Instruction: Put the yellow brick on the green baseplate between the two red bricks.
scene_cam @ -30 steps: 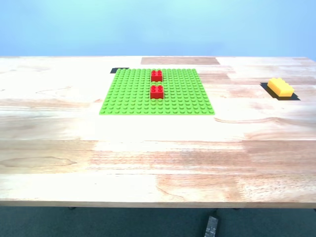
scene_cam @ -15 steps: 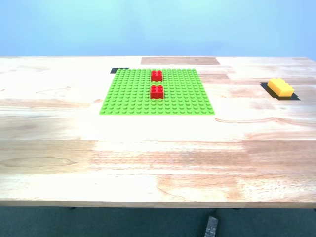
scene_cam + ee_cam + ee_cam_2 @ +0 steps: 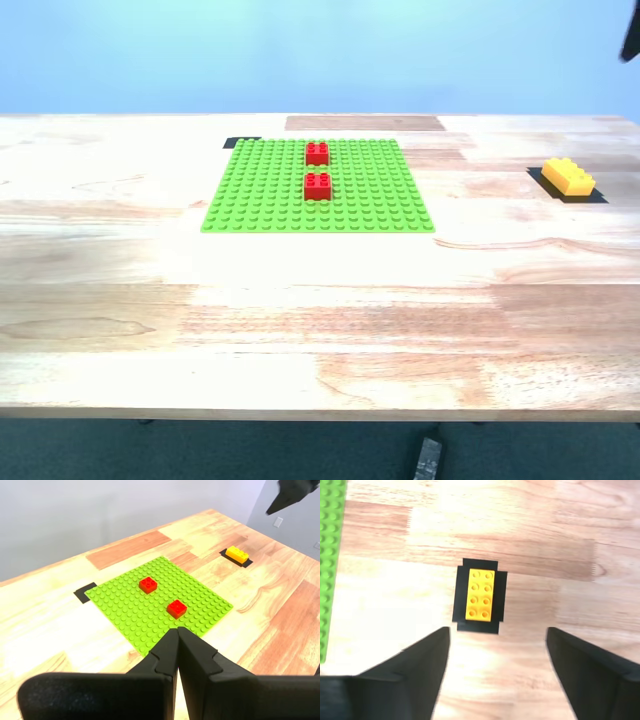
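Observation:
The yellow brick (image 3: 567,177) lies on a black patch at the exterior view's right, apart from the green baseplate (image 3: 260,200). The two red bricks (image 3: 317,153) (image 3: 317,185) sit on the plate in one line, with a narrow gap between them. My second gripper (image 3: 497,635) hangs open high over the yellow brick (image 3: 480,594), which shows between its fingers (image 3: 420,665), untouched. My first gripper (image 3: 177,632) is shut on nothing and looks over the baseplate (image 3: 125,610) from its near side. It sees both red bricks (image 3: 148,584) (image 3: 176,608) and the yellow brick (image 3: 236,554).
A dark part of an arm (image 3: 630,35) shows in the exterior view's top right corner, and also above the yellow brick (image 3: 290,495). A black tape patch (image 3: 240,142) marks the plate's far corner. A darker wood inlay (image 3: 365,123) lies behind the plate.
A dark part of an arm has come into the exterior view's top right corner. The bricks and the baseplate have not moved.

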